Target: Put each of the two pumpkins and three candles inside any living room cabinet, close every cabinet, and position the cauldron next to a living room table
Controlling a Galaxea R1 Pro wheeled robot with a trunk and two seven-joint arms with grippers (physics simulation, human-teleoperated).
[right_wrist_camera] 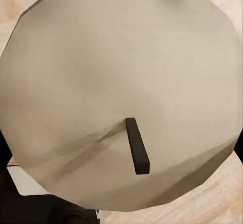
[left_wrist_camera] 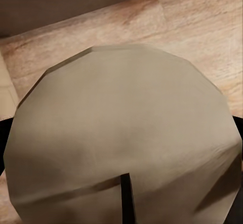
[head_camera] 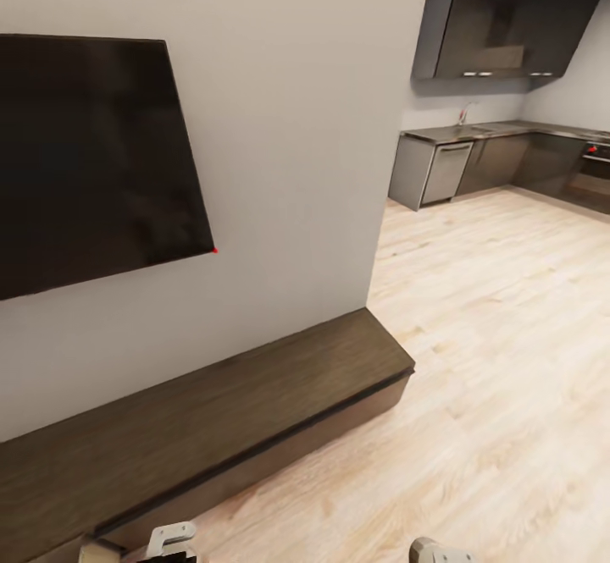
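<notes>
Both pincers carry a candle: our left wrist view shows a grey-beige candle (left_wrist_camera: 126, 133) close against the lens, wick toward the camera, with dark finger edges at either side; our right wrist view shows a second candle (right_wrist_camera: 121, 82) the same way. We judge each pincer closed around its candle, though the fingers themselves are largely hidden. In the head view, the left pincer (head_camera: 172, 542) and the right pincer (head_camera: 440, 553) barely peek in at the lower edge.

Ahead lies the long dark-brown cabinet (head_camera: 212, 411), low against the wall beneath a black wall screen (head_camera: 85, 157). A drawer at its left already stands pulled out, so we judge it need not be opened before either candle goes in. We cannot judge the pumpkins, third candle or cauldron from here.

Pale wood floor (head_camera: 491, 334) runs wide and bare to our right, toward a distant kitchen (head_camera: 508, 157). The cabinet's outer corner juts beside that open floor, and the wall stands just behind it, so room lies rightward.
</notes>
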